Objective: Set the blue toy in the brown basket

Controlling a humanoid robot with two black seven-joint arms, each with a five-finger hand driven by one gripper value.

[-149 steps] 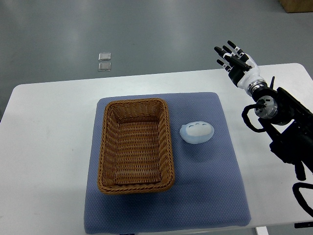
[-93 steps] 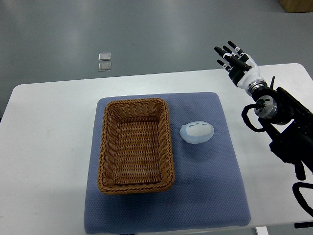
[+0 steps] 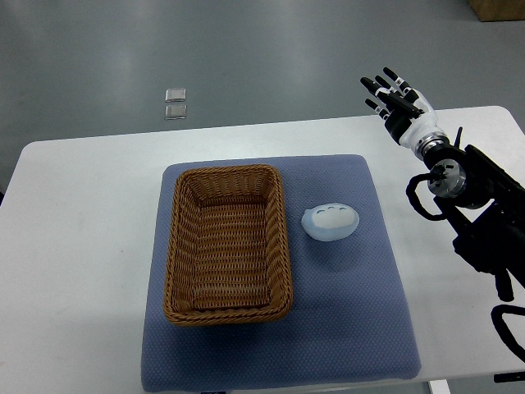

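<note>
One blue toy (image 3: 330, 222) beside basket (image 3: 227, 243), right hand (image 3: 399, 103) well apart, fingers spread

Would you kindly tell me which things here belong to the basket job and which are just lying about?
Belongs to the job:
- blue toy
- brown basket
- right hand, fingers spread, holding nothing

Just lying about:
- blue mat
- white table
- two small clear squares on the floor

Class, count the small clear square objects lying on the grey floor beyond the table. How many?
2: small clear square objects and lie side by side on the grey floor, beyond the white table's far edge.
</note>
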